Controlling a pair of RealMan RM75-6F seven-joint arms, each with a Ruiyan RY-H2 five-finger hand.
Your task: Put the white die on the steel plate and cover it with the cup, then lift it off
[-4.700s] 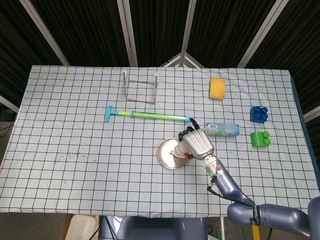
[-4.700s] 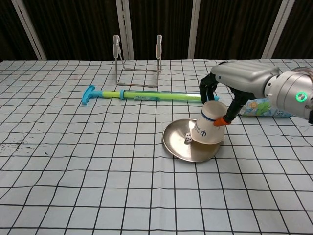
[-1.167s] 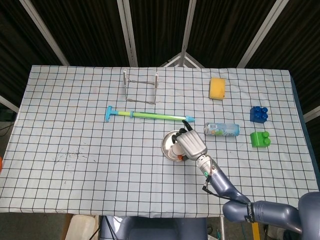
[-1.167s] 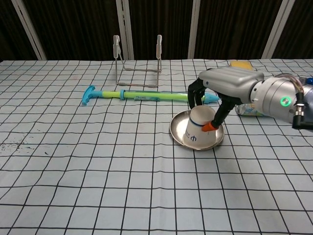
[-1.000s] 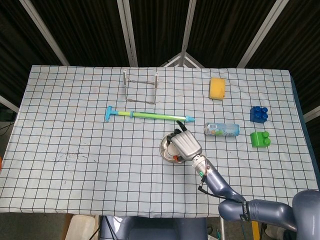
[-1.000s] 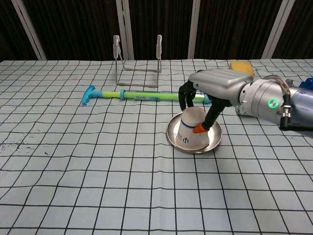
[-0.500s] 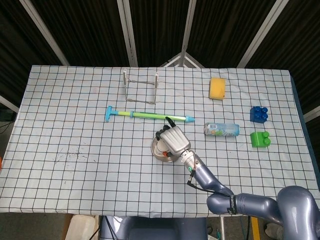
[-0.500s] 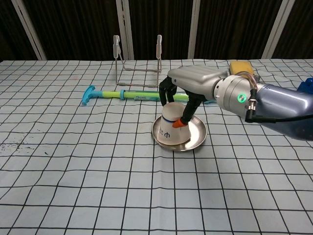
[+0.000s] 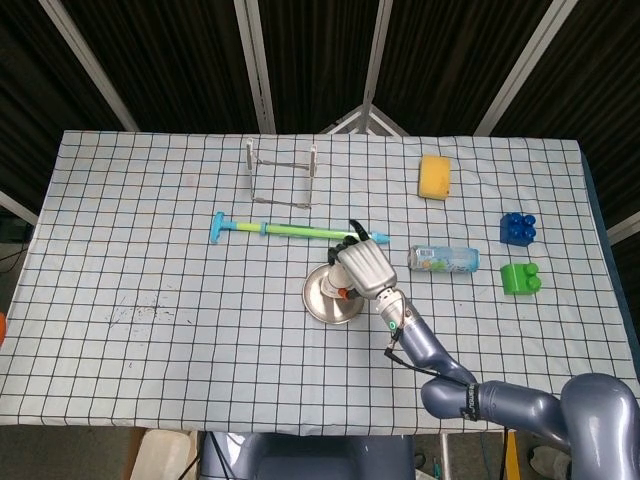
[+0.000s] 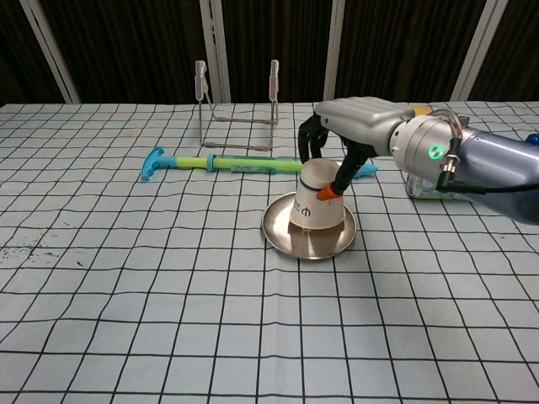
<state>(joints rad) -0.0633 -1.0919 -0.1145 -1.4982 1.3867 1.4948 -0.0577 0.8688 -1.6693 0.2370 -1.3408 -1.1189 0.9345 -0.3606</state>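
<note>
White die hidden under cup [image 10: 318, 204]

The head view is looking down steeply from high above the near edge of the table with the white, dark-gridded cloth [image 9: 150, 250], taking in the whole tabletop from far off. The chest view is sitting low at that same near edge, facing down across the cloth [image 10: 126, 337] at a slant and much closer in. Both are sharing the round steel plate [image 9: 322, 300] [image 10: 282, 231] and, beyond it, the green and blue plastic rod [image 9: 300, 231] [image 10: 227, 162] and the bent wire rack [image 9: 282, 175] [image 10: 238, 109].
</note>
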